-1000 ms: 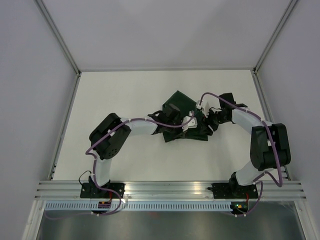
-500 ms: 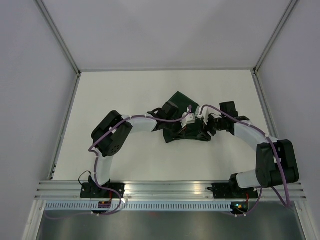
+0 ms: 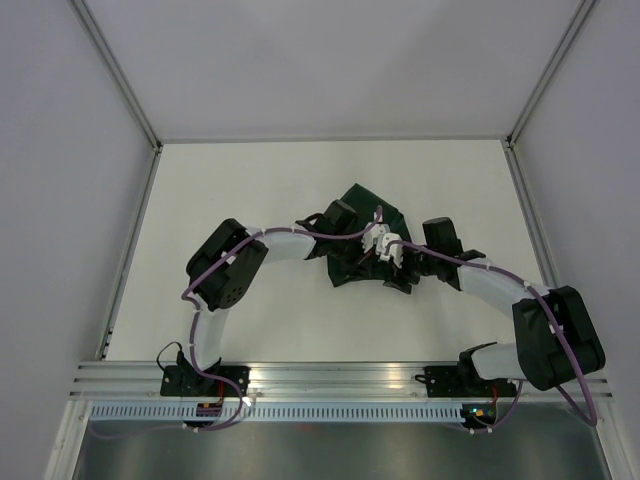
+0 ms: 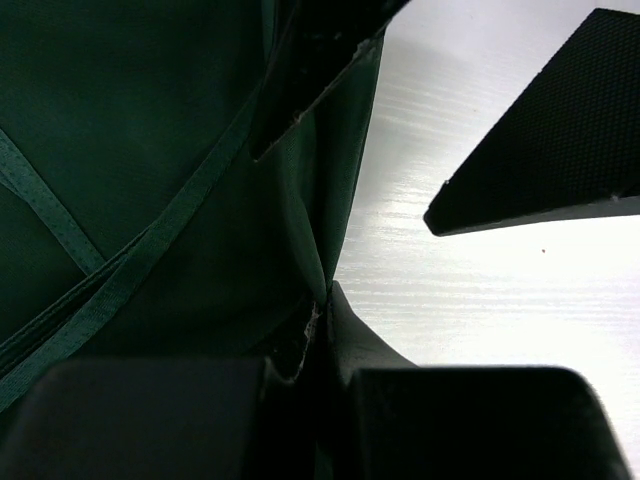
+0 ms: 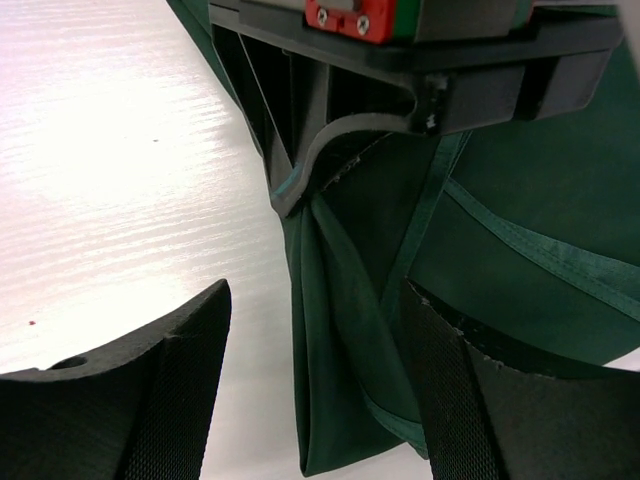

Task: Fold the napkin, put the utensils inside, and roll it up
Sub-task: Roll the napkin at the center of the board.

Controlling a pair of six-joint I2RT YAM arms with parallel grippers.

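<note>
Top view first: the napkin (image 3: 362,205) lay folded and mostly flat, dark green, around the middle of the white table (image 3: 250,180), with an edge lifted at the grippers. Both arms reached in over it. The left gripper (image 3: 362,262) came from the left and the right gripper (image 3: 397,277) from the right, and the two nearly met over the near-right part of the cloth. You couldn't really tell from up there what either pincer was doing, it was just a dark tangle.

The left wrist cam was way more useful. The napkin (image 4: 130,150) filled the left half of the shot, with the lighter hem (image 4: 150,260) running diagonally across it. The left gripper (image 4: 325,310) had its tips pressed together on a fold of the cloth, right at the edge where the fabric met the bare table (image 4: 480,300). One of the right gripper's fingers (image 4: 560,150) hung over the table at the upper right, off the cloth. The other sat up top against the napkin.

Right wrist cam: the right gripper (image 5: 315,290) was spread wide. One finger was over the table (image 5: 120,150) and the other over the napkin (image 5: 520,180), with a hanging fold of it between them. I couldn't say for sure whether either pad was touching it. Straight ahead, the left gripper (image 5: 293,195) was pinching the fabric, with a red and green board (image 5: 360,15) showing on its body.
</note>
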